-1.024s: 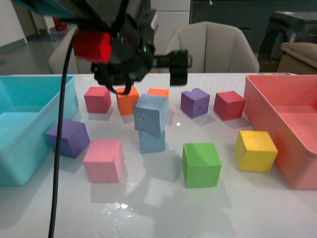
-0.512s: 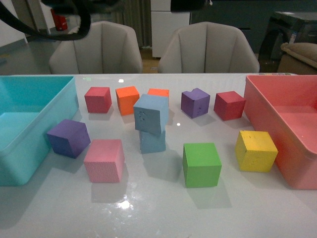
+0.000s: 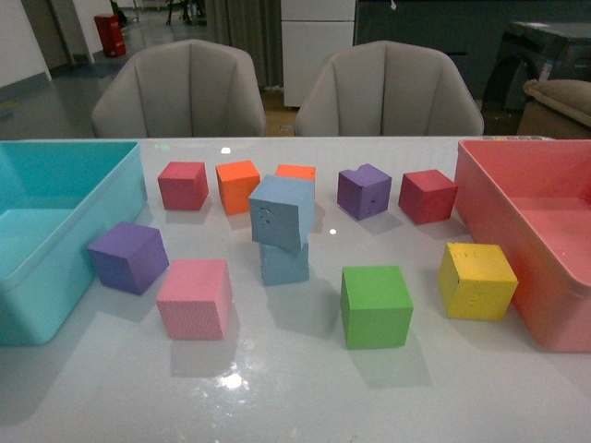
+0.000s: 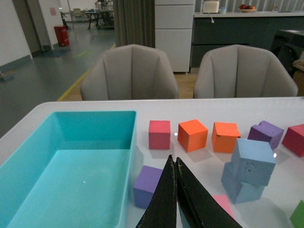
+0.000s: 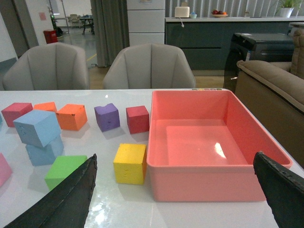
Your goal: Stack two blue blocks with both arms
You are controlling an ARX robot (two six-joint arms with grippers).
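The two blue blocks stand stacked mid-table: the upper blue block (image 3: 282, 212) sits skewed and tilted on the lower blue block (image 3: 283, 263). Neither arm shows in the front view. In the left wrist view my left gripper (image 4: 174, 161) is shut and empty, held high above the table, with the stack's upper block (image 4: 253, 161) and lower block (image 4: 240, 186) off to one side. In the right wrist view my right gripper (image 5: 175, 161) is wide open and empty, its fingers (image 5: 66, 199) far apart, and the stack (image 5: 37, 127) is well away from it.
A turquoise bin (image 3: 37, 305) stands at the left, a pink bin (image 3: 480, 185) at the right. Around the stack lie a purple cube (image 3: 128, 257), pink cube (image 3: 193, 297), green cube (image 3: 375, 305), yellow cube (image 3: 476, 280), red cube (image 3: 182, 185) and orange cube (image 3: 237, 185).
The black arm that hung over the back-left cubes has risen out of the front view. The blue stack and the other cubes have not moved.
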